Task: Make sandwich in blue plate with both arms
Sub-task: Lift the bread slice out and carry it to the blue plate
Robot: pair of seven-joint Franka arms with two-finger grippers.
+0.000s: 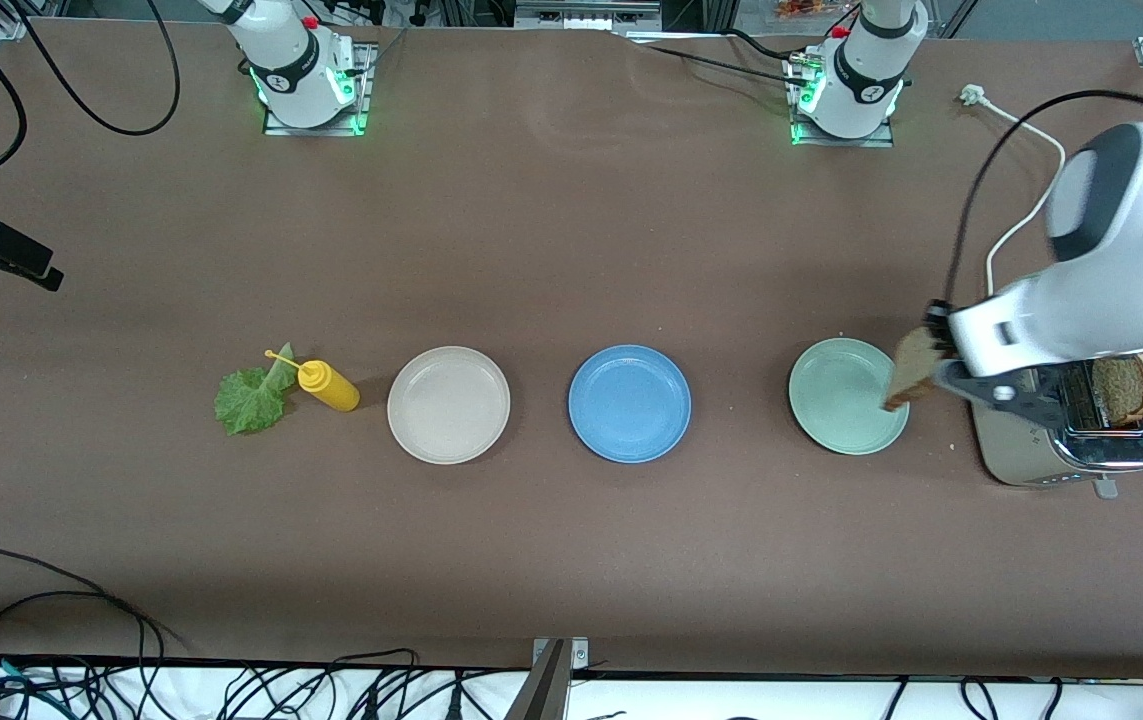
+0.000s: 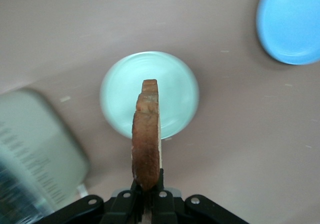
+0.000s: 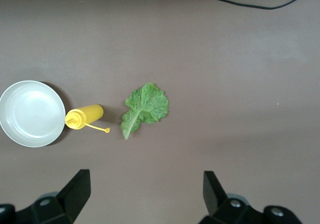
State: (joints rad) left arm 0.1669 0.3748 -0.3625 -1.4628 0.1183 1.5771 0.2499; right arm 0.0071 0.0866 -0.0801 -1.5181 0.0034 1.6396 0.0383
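Note:
My left gripper is shut on one edge of a brown bread slice, which hangs on edge over the rim of the pale mint-green plate. In the left wrist view the bread slice stands up from the left gripper, with the mint-green plate below it. The blue plate sits bare in the middle of the row of plates. A second bread slice stands in the toaster. A lettuce leaf lies flat at the right arm's end. My right gripper hangs open, high over the table by the lettuce leaf.
A yellow mustard bottle lies on its side between the lettuce and a beige-white plate. The toaster's white cord runs toward the left arm's base. Black cables trail along the table edge nearest the front camera.

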